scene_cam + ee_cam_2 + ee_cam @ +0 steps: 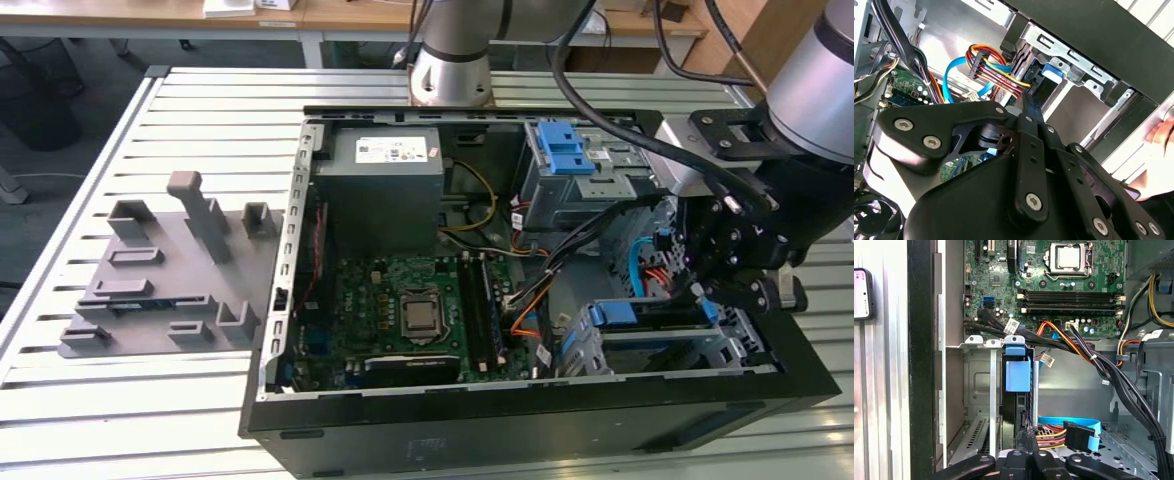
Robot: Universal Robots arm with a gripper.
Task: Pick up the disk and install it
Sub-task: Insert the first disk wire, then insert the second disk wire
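1. Blue plastic marks the disk (638, 316) in the exterior view: slotted on edge into the lower drive cage (727, 345) at the case's front corner, on the exterior view's right. Hand (707, 290) poised right over that cage, tips down at the disk's bracket. Wider setting on offer here: open computer case (534, 425) lying on the slatted worktop (80, 390), grey fixture tray (154, 275) well apart on the exterior view's left, upper bay with its blue latch piece (563, 150).

2. Second wrist view: hand (1030, 102) pressed together, nothing visibly pinched, tips just beside the disk (1051, 70) in its metal slot. Extra here: red, yellow and orange power leads (996, 65), a blue data cable (954, 75), and a person's hand (1161, 135) outside the case wall.

3. First wrist view: straight look down the cage; disk (1018, 374) between the rails, hand (1028, 435) at its near end. Extra here: motherboard (1004, 280) beyond, loose data plug (1079, 435) beside the tips.

4. Judged progress: pick-up done, disk in the bay; full seating not confirmable, cables apparently unplugged.
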